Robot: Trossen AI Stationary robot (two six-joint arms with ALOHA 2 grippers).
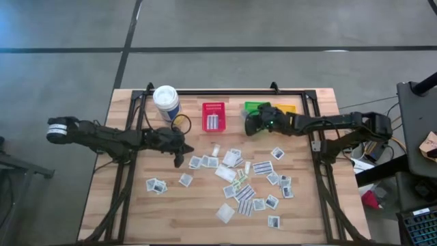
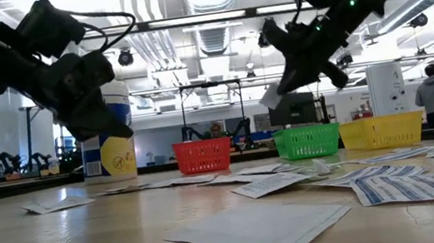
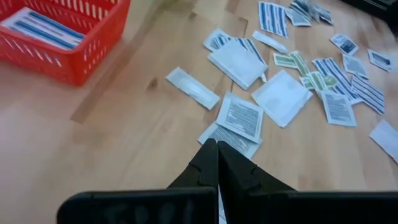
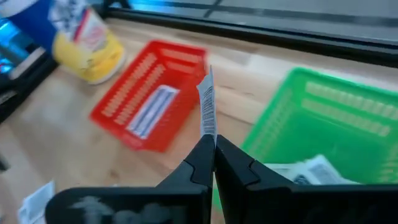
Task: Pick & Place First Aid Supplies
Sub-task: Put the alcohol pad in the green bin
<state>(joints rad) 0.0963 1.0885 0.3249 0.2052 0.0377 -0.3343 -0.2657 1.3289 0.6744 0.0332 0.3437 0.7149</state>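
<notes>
- Two grippers are mine: my right gripper [image 4: 213, 149] pinches one white packet [image 4: 207, 109] edge-on, raised just beside the green bin [image 4: 323, 118], the red bin [image 4: 152, 99] further off to one side.
- My left gripper [image 3: 217, 163] is pressed shut on nothing, above the table [image 3: 93, 149].
- Loose packets [image 3: 283, 96] lie scattered just ahead of its tips.
</notes>
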